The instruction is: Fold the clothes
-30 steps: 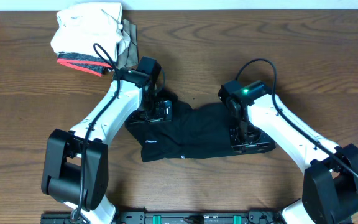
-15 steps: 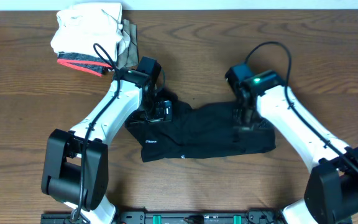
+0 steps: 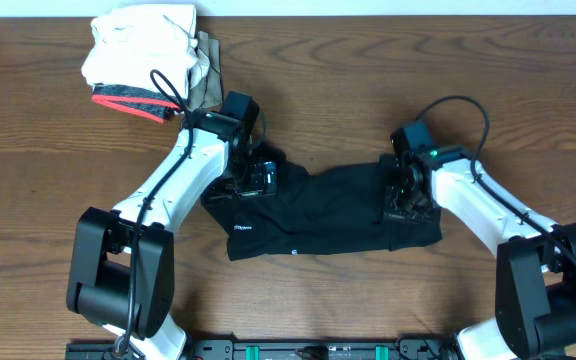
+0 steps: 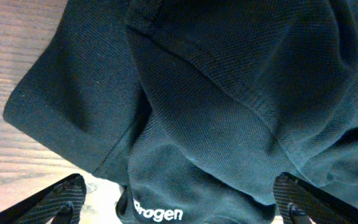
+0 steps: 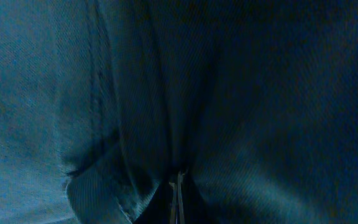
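Shirt (image 3: 308,215) right edge pinched by right hand (image 3: 405,203) | left hand (image 3: 256,180) wide open, empty

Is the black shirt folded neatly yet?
Not yet. The black shirt lies bunched and creased, with uneven edges and one sleeve sticking out.

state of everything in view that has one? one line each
black soft-fabric short-sleeved shirt: rumpled, partly folded over itself
left gripper: open, over the shirt
right gripper: shut on a pinch of the shirt
stack of white, cream and red-trimmed grey garments: folded, piled
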Robot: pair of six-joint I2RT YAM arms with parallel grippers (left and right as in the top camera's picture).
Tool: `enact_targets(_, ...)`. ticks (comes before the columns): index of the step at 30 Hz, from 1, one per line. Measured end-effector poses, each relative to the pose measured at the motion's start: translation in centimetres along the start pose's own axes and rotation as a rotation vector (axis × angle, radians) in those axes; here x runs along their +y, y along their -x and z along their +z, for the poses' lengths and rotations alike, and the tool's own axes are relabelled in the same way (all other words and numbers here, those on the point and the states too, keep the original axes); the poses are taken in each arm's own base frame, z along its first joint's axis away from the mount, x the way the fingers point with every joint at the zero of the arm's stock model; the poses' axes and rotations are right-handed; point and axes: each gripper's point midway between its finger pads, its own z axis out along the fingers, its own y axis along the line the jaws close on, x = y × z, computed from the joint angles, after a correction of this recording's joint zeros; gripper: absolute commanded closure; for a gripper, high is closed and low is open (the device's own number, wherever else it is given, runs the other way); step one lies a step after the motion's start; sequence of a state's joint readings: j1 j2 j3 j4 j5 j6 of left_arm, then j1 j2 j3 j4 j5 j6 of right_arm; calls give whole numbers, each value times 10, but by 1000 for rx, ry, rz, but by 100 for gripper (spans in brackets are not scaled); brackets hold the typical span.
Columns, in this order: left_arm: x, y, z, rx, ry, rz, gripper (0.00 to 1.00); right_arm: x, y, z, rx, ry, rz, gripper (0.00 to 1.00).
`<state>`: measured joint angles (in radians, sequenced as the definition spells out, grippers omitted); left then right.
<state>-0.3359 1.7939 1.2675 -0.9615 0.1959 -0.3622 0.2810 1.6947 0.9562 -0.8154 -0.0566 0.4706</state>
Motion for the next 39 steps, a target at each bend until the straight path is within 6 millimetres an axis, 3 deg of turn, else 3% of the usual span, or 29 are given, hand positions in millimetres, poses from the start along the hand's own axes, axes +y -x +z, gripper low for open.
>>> enact_targets(7, 0, 0, 0, 0, 0, 0, 2, -5, -16, -4, 66, -20, 15, 99)
enact_targets(11, 0, 0, 0, 1, 0, 0, 2, -13, -22, -23, 117, -74, 31, 99)
enact_targets(13, 0, 0, 0, 1, 0, 0, 2, -13, -14, -38, 98, -89, 38, 85)
enact_targets(15, 0, 0, 0, 2, 1, 0, 2, -14, -2, -54, 58, -95, 52, 54)
enact_targets(17, 0, -1, 0, 2, 1, 0, 2, -20, 9, -70, 14, -102, 74, 30)
enact_targets(19, 0, -1, 0, 2, 1, -1, 2, -28, 16, -79, -12, -109, 96, 14)
enact_targets(21, 0, -1, 0, 2, 1, 0, 2, -43, 22, -83, -23, -120, 138, 6)
enact_targets(27, 3, -5, 6, 14, 6, -2, 2, -85, 30, -78, -4, -77, 208, 2)
enact_targets(39, 4, -5, 12, 10, 4, -2, 2, -91, 32, -36, -26, 200, 168, 1)
